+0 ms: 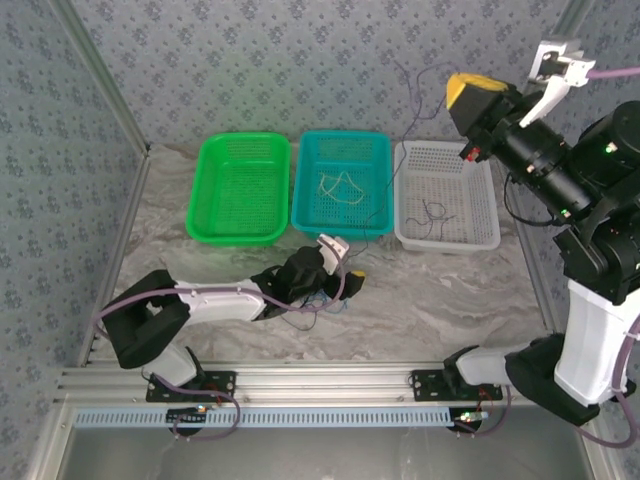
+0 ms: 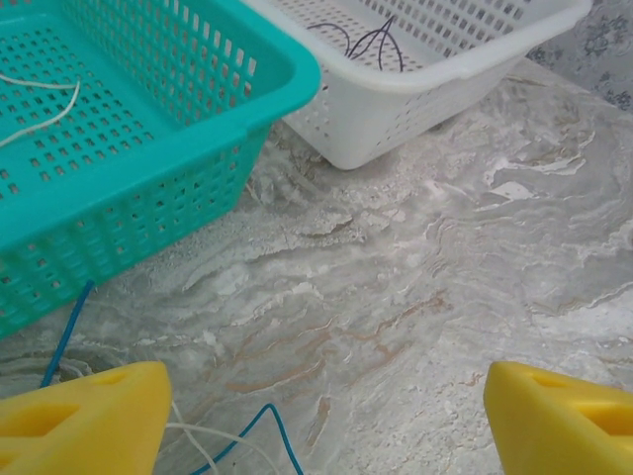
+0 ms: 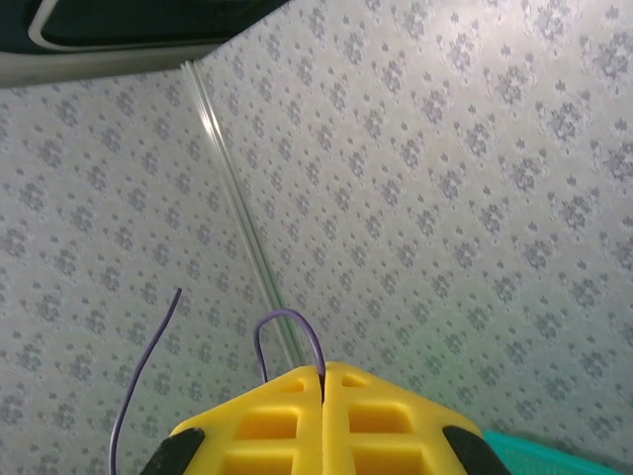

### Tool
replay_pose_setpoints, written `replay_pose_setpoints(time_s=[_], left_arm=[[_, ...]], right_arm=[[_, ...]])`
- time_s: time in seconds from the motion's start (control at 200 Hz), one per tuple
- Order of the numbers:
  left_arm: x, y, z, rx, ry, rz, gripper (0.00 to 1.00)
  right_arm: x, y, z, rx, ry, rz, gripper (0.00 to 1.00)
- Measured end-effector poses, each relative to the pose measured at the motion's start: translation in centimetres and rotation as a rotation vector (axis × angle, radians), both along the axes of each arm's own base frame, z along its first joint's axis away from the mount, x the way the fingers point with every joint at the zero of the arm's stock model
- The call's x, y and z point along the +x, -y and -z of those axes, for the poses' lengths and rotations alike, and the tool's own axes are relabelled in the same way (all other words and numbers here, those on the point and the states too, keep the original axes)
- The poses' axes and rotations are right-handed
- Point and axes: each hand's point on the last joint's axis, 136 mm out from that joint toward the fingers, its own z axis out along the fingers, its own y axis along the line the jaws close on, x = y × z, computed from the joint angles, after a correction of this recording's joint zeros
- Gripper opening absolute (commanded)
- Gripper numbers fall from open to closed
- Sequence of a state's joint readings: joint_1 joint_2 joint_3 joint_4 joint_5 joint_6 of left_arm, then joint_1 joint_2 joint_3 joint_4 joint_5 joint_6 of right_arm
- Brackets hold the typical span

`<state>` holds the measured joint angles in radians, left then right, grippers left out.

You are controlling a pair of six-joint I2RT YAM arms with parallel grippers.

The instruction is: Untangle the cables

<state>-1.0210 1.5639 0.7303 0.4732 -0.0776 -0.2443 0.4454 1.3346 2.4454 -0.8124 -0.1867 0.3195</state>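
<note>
**Right gripper**: high before patterned wall, yellow fingers pressed together, clamped on thin purple cable. Short loop stands above fingertips, free end alongside. In top view the cable hangs from gripper toward teal basket.

**Left gripper**: low over marbled table, fingers wide apart. Blue cable on table just beside one finger.

**Other cables:** white cable in teal basket; dark cable in white basket.

This is a robotics lab test cell. A left arm and a right arm are bolted to an aluminium rail at 6 o'clock. Patterned panels in metal framing enclose a marble-print tabletop. Green, teal and white plastic baskets line up at 12 o'clock.
</note>
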Motion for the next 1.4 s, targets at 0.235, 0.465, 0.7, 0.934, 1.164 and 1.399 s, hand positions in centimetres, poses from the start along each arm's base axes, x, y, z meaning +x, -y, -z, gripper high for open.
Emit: replay_pose_setpoints(time_s=[0.235,0.465,0.7,0.934,1.164,1.399], left_arm=[[0.4,-0.7,1.7,0.042,-0.005,-0.038,0.74],[0.5,-2.6,5.1,0.142,-0.028,-0.09,0.69],[0.7,-4.3,7.4,0.218,-0.042,-0.14,0.64],[1.0,-6.5,9.1,0.257,-0.072,-0.188,0.69],[0.7,-6.3,8.1,0.254,-0.065,-0.162,0.92],[-1.2,-3.9,1.2,0.108,0.044,-0.048,0.99]], right_arm=[[-2.1,1.5,-3.4,0.069,0.088,0.01,0.0],[-5.0,3.4,-5.6,0.127,0.178,0.039,0.0],[-7.7,5.5,-7.3,0.177,0.254,0.085,0.0],[-9.5,6.5,-7.8,0.187,0.295,0.093,0.0],[-9.7,6.1,-7.8,0.174,0.304,0.068,0.0],[-8.5,5.2,-6.2,0.127,0.263,0.071,0.0]])
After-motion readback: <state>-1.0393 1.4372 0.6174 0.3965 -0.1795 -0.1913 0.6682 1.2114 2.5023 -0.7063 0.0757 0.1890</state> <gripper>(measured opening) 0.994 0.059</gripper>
